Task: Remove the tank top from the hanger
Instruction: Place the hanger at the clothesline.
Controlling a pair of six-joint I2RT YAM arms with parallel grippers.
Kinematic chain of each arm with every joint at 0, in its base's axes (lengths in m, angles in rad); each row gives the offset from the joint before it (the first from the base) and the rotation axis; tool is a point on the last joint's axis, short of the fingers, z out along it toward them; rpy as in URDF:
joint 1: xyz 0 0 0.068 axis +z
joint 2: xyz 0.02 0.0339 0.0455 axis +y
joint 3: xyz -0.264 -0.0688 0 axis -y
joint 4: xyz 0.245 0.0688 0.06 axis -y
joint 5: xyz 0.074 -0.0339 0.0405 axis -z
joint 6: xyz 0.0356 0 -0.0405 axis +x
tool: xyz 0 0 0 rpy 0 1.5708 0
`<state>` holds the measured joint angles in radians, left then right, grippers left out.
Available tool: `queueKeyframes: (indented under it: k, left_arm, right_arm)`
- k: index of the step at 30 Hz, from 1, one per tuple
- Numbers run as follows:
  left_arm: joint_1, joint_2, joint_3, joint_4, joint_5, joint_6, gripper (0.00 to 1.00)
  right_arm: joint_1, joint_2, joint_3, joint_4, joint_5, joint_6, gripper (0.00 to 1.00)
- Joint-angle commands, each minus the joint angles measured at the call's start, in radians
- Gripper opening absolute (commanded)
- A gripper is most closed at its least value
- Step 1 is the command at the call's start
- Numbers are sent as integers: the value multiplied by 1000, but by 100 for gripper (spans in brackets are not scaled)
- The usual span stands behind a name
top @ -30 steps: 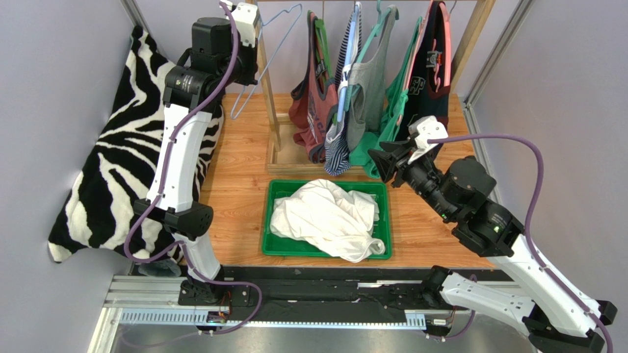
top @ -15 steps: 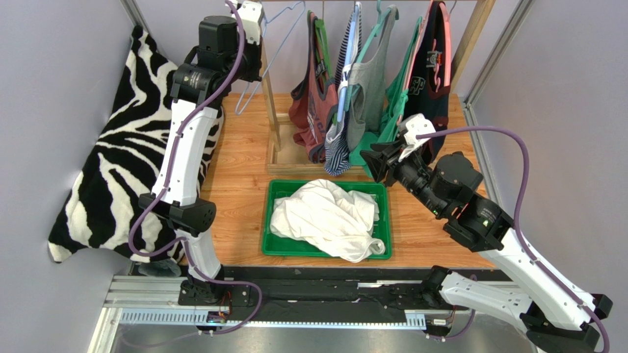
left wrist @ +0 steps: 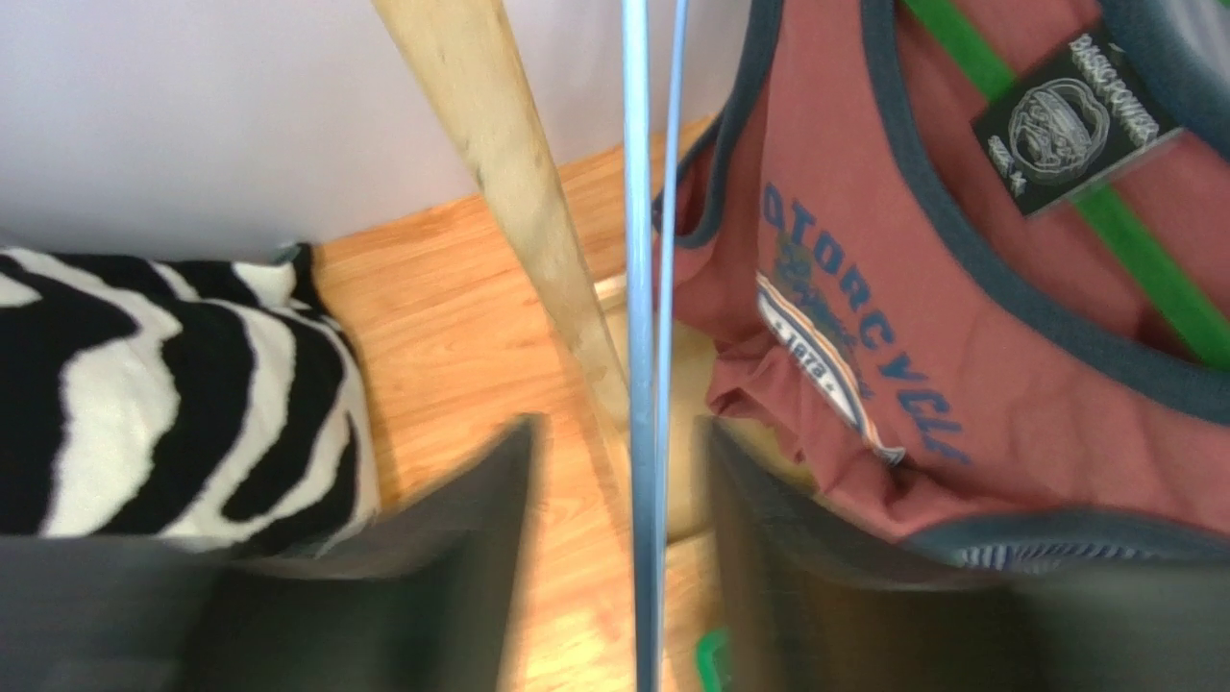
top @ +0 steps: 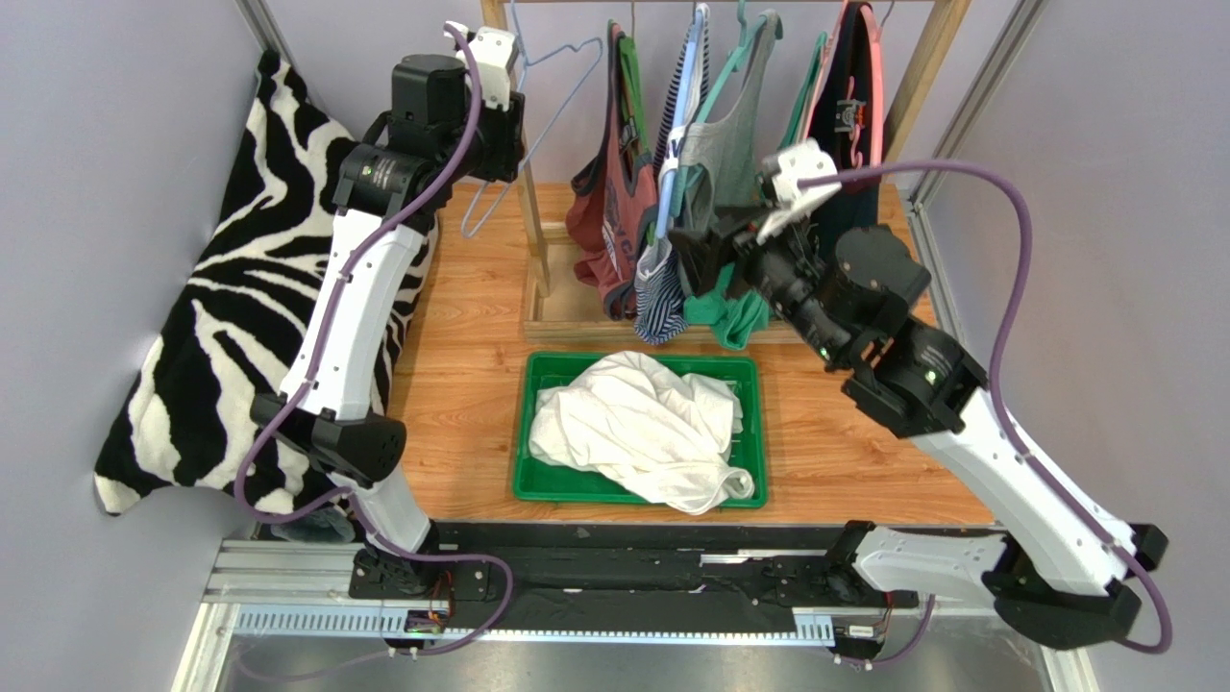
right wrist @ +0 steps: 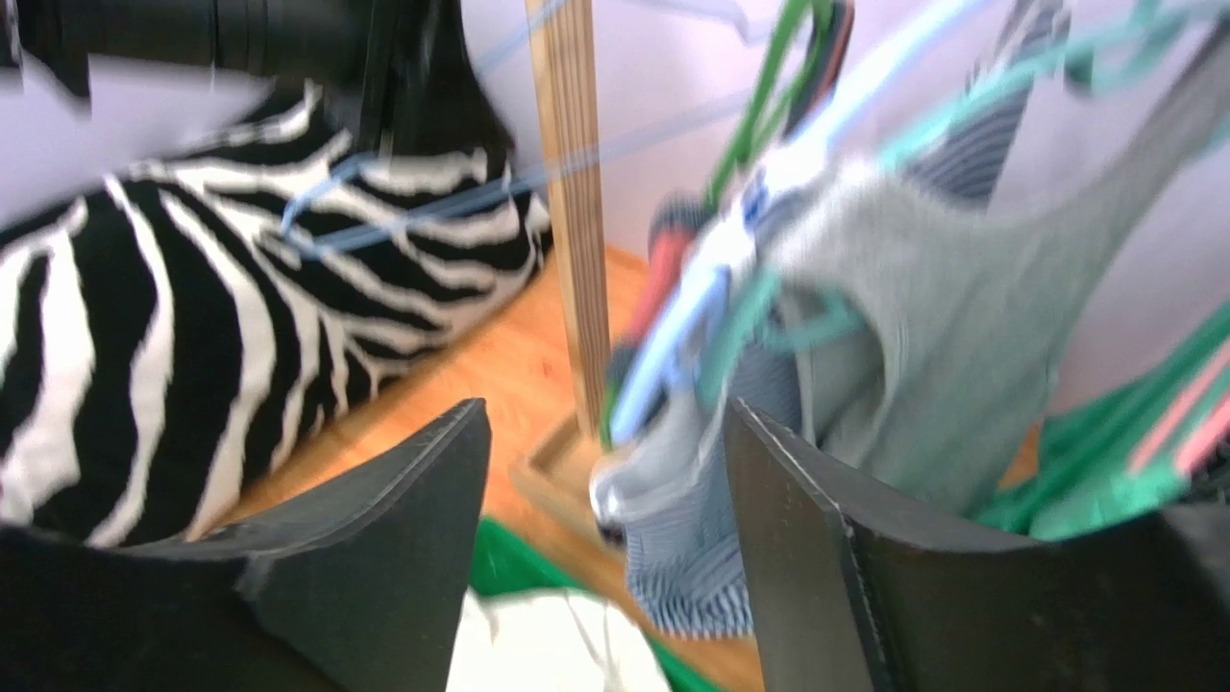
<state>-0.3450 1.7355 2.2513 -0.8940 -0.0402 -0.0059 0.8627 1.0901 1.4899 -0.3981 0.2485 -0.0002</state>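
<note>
When looking from above, see grey fabric tank top (top: 726, 159) hanging on thin teal plastic hanger (top: 739, 65) in wooden rack (top: 924, 72), right gripper (top: 693, 242) just beside it; from left wrist, left gripper (left wrist: 618, 433) parted around bare blue wire hanger (left wrist: 637, 289), not pinching; from right wrist, jaws wide apart, empty.
</note>
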Motion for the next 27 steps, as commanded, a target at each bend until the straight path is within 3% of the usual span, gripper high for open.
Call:
queueKeyframes:
  k: [1,2,5,12,17,21,27]
  left_arm:
    - [5,-93,-44,-29,22,-5,70]
    - [5,-120,-56,-29,28,-3,81]
    - [3,-177,-94,-31,34,-6,90]
    - [5,-336,-200,7,56,6,92]
    - [3,-482,-326,62,100,73,94]
    - [5,-544,-357,64,111,87,95]
    - [4,-556,-355,56,122,78,96]
  right_arm:
    - [-1,158,224,81,32,-40,67]
    - [-4,192,265,77,25,-38,70]
    - [-17,342,431,59,-15,-11,72]
    - [-74,588,725,7,-38,101,81]
    - [-184,581,698,-41,-136,201,93]
    - [-232,508,564,-39,-133,210,94]
    - [-292,501,579,-169,-129,239,95]
